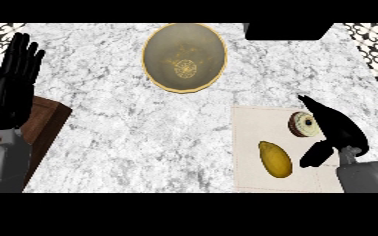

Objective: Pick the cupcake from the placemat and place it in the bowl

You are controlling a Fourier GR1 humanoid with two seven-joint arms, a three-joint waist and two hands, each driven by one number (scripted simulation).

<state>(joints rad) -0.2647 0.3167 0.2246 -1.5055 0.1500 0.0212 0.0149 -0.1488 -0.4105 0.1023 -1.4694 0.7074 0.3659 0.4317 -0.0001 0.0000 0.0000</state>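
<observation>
Both hands are unclenched: the right hand (336, 130) hovers with fingers spread just beside the cupcake (303, 124), and the left hand (18, 75) rests fingers-up at the left edge. The cupcake lies on the placemat (251, 170) near a lemon (275, 159), well apart from the bowl (184, 57) on the counter (133, 135).

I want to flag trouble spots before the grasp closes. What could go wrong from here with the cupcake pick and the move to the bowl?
1. The lemon lies close beside the cupcake on the placemat; the right hand could nudge it while closing.
2. The cupcake appears upright, so the fingers might tip it rather than hold it.
3. The bowl sits well away across the counter, so a poor hold could lose the cupcake on the way.
</observation>
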